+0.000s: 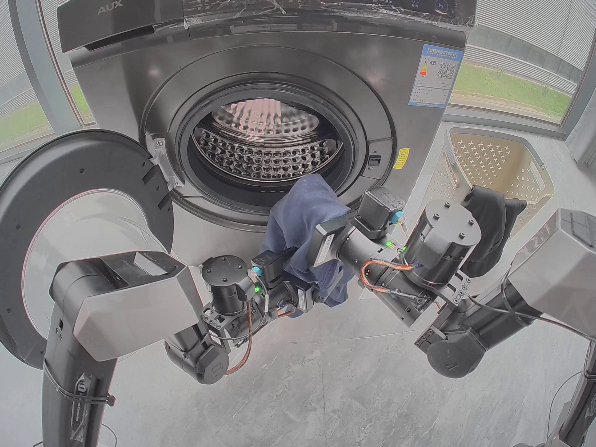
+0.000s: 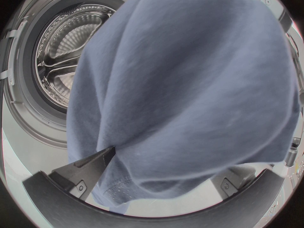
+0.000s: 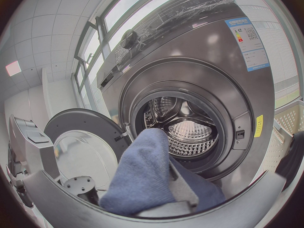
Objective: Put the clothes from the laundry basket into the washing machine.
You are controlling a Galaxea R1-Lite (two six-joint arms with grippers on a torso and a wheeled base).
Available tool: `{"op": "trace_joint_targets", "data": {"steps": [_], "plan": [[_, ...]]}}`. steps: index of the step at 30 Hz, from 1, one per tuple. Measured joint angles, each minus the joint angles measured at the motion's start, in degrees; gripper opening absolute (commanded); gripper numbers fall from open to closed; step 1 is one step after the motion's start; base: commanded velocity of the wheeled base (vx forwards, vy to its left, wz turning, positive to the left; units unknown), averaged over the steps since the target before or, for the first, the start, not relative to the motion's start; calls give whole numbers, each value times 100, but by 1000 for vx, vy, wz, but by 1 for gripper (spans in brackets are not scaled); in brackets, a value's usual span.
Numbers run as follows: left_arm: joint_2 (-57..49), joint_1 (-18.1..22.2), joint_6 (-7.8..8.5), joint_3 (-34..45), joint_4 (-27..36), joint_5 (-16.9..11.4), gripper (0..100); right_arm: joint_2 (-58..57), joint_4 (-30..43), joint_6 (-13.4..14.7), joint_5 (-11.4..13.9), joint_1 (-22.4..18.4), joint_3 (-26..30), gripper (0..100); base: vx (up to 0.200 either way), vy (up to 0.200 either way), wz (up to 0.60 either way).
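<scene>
Blue garment [image 1: 298, 218] bunched right at the lower lip of the washing machine [image 1: 385, 82] opening, not inside yet; top of the bundle just overlaps the rim below the drum [image 1: 267, 138], rest hangs straight down, so long axis approx vertical; R gripper [image 3: 164, 190] clamped on it high up, cloth wrapped over it; L gripper [image 2: 166, 165] lower, at the hanging tail, wide open and not holding it, one finger [image 2: 91, 165] touching the cloth, the other partly hidden behind it; drum lies fwd and a bit up from both grippers, R arm the nearer; I'd say next move needs a lift-and-push over the lip, w/ L feeding the tail so it doesn't drag outside; door [image 1: 74, 175] swung wide to the left, out of the way; laundry basket [image 1: 534, 175] beside the machine on the right, dark garment [image 1: 490, 218] draped over its rim, prob. next in line.
</scene>
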Motion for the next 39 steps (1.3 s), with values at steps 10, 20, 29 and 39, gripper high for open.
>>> {"op": "trace_joint_targets", "data": {"steps": [10,20,29,39], "plan": [[256,135,-2,-276,0,244,0,-38,-4,34,-9,28,24,0,0,0,0],[151,295,-132,-455,-62,384,0,-189,-96,112,11,-322,269,0,0,0,0],[-653,350,-358,108,-74,417,0,-322,-223,205,74,-957,717,0,0,0,0],[-1921,212,-562,1285,-84,397,0,-258,-234,290,41,-1072,866,0,0,0,0]]}}
